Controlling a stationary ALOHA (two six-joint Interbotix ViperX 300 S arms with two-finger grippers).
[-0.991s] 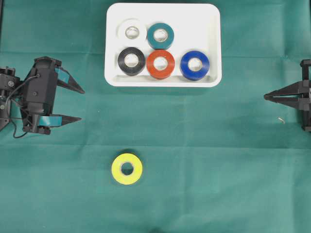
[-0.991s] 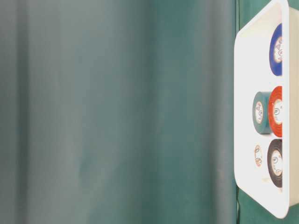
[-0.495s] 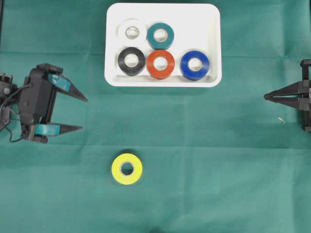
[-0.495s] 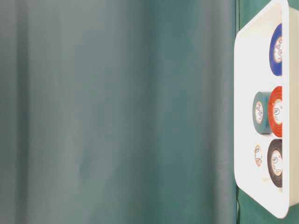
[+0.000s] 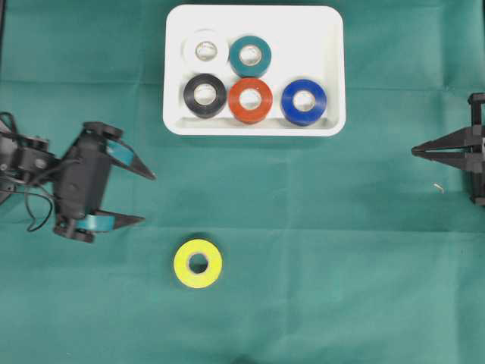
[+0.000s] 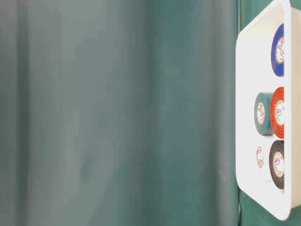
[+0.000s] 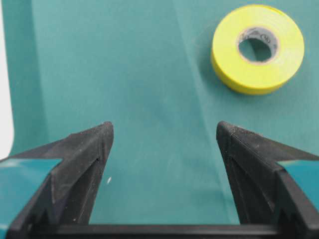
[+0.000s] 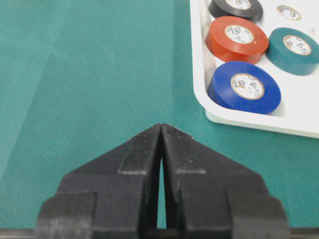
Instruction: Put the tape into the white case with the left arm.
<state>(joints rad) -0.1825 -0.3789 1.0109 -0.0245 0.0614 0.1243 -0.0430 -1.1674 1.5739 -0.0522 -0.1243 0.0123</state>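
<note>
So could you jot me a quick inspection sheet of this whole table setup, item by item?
Surface: green cloth, faintly creased.
Job's things: yellow tape roll lying flat on the cloth, apart from the white rectangular plastic case.
Clutter: white, teal, black, red and blue tape rolls lie in the case; small pale speck on the cloth near the right arm.
Grippers: left gripper open, empty, teal-banded fingers pointing toward the yellow roll; right gripper shut, empty.
Cables: black cable looping by the left arm.
Surroundings: nothing seen.
</note>
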